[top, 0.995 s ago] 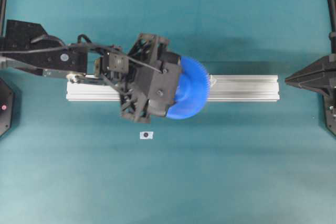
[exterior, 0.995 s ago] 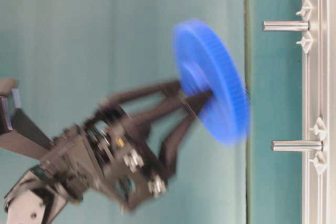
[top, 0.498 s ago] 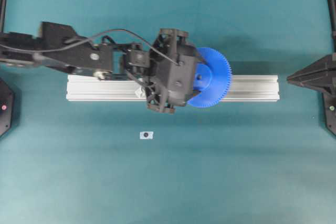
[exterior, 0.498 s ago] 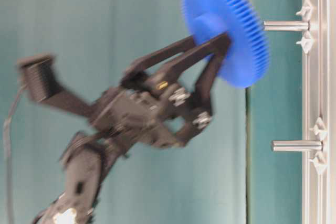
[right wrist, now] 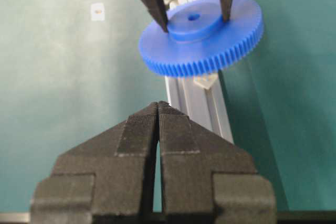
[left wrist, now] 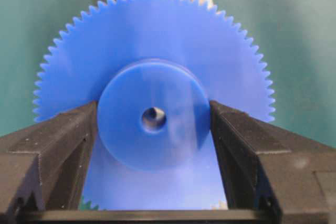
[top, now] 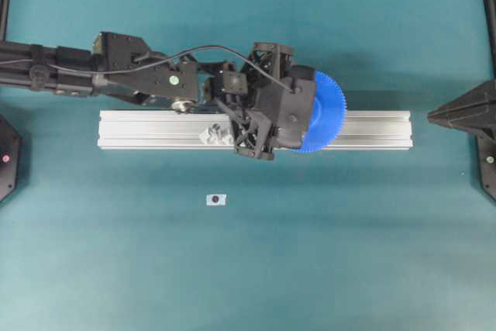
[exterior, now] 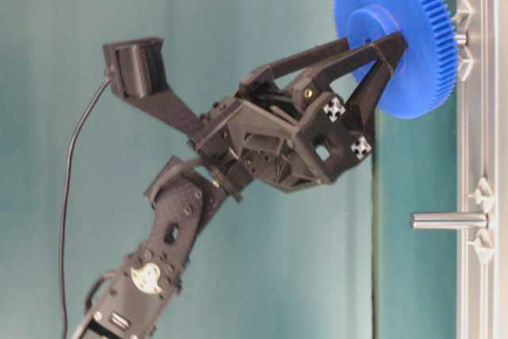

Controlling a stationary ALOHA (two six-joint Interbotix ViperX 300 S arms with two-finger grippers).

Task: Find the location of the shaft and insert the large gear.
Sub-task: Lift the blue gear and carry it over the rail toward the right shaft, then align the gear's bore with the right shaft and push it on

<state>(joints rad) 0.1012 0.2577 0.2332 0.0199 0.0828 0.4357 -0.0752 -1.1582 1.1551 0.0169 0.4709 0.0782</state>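
The large gear (top: 332, 110) is a bright blue toothed disc held over the aluminium rail (top: 372, 131). My left gripper (left wrist: 153, 109) is shut on its raised hub, one finger on each side (right wrist: 195, 20). In the table-level view the gear (exterior: 413, 61) lies almost against the rail and covers one shaft; only that shaft's base (exterior: 461, 38) shows. Something grey shows inside the gear's centre hole (left wrist: 153, 118). A second shaft (exterior: 448, 219) stands bare further along the rail, with its clear mounts (top: 217, 134). My right gripper (right wrist: 158, 103) is shut and empty, well away from the gear.
A small white tag with a dark dot (top: 216, 200) lies on the teal mat in front of the rail. My right gripper (top: 432, 118) points at the rail's right end. Dark frame posts stand at the left and right edges.
My left gripper has carried the gear to the right along the rail and in toward it, from beside the shaft to over it. The right gripper has barely moved.
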